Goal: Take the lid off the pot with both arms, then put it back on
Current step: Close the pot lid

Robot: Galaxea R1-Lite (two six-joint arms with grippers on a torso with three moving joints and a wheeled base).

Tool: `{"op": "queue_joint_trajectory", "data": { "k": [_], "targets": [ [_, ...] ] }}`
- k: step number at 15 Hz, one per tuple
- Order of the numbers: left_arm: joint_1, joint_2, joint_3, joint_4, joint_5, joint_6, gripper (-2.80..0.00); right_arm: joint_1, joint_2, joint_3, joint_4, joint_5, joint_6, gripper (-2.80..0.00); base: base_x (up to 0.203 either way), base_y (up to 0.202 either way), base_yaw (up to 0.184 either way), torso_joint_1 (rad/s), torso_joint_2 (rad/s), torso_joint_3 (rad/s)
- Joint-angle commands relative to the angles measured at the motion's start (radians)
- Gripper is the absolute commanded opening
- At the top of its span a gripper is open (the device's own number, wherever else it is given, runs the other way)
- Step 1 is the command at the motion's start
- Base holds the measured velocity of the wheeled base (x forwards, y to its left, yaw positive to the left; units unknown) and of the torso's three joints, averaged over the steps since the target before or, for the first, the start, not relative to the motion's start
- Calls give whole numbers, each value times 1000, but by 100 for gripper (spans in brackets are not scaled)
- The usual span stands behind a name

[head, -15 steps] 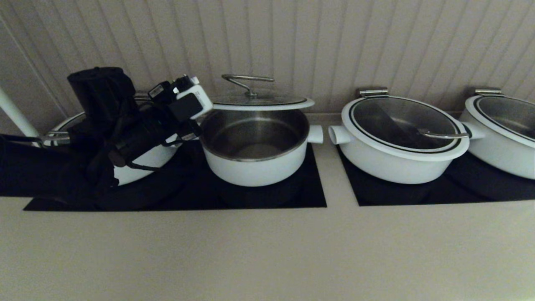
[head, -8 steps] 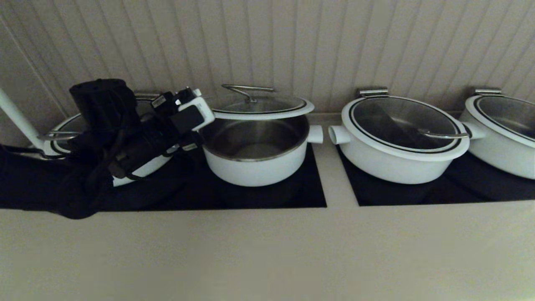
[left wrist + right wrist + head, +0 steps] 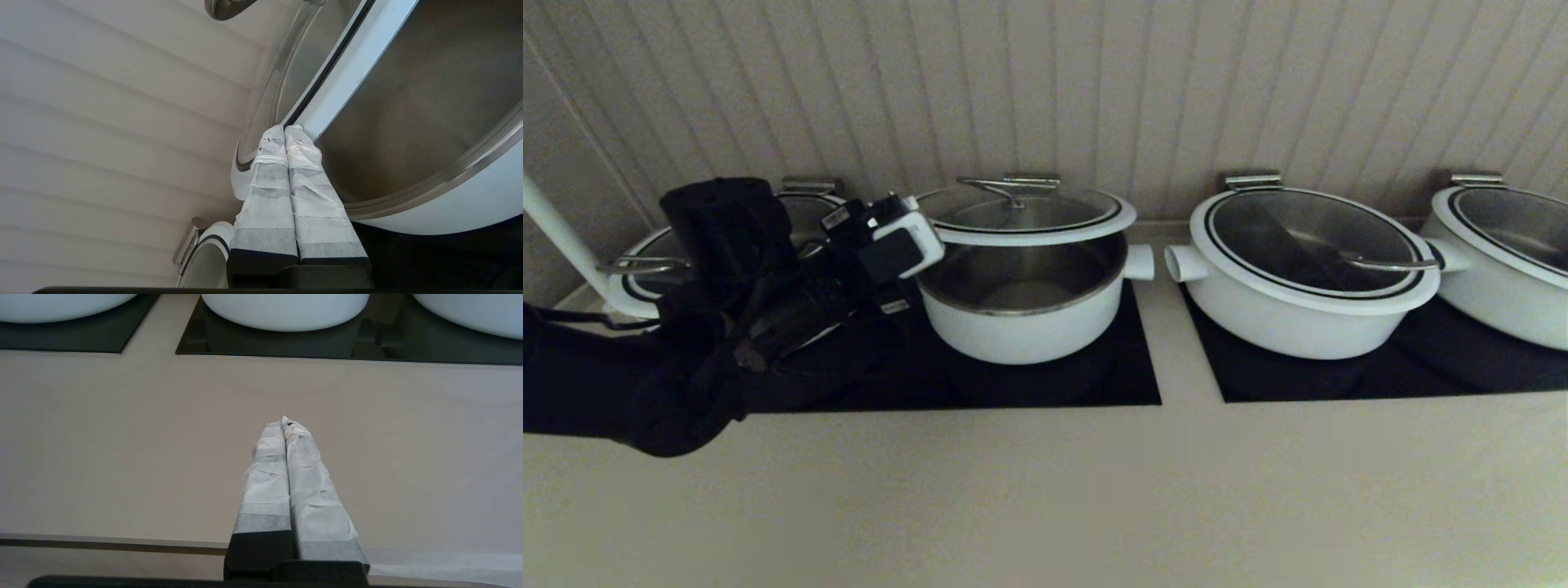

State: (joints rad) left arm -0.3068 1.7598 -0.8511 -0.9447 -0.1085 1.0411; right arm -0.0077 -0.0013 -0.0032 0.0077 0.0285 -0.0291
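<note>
Lowered since earlier: glass lid (image 3: 1025,214), now tilted just above the white pot (image 3: 1023,314). Left gripper (image 3: 284,130) reaches in sideways, shut, tips against the lid's rim. Right gripper (image 3: 284,421) closed, empty, over the bench (image 3: 122,449).

Head camera looks forward and down across the counter (image 3: 1045,490) at a row of pots, left wrist camera sits close against the open pot (image 3: 449,212) (shared with the head view), right wrist camera faces the counter.
</note>
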Motion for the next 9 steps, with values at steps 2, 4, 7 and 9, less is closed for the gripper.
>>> {"op": "queue_joint_trajectory", "data": {
  "k": [2, 4, 7, 9],
  "targets": [
    [-6, 1, 3, -5, 0, 5, -280, 0, 1, 0, 0, 1, 0, -280, 0, 0, 0, 0, 0, 0],
    [-11, 3, 3, -5, -2, 6, -280, 0, 1, 0, 0, 1, -2, -280, 0, 0, 0, 0, 0, 0],
    [-27, 7, 2, -5, -1, 7, -280, 0, 1, 0, 0, 1, 0, -280, 0, 0, 0, 0, 0, 0],
    [-38, 9, 9, -4, 0, 7, -280, 0, 1, 0, 0, 1, -2, -280, 0, 0, 0, 0, 0, 0]
  ]
}}
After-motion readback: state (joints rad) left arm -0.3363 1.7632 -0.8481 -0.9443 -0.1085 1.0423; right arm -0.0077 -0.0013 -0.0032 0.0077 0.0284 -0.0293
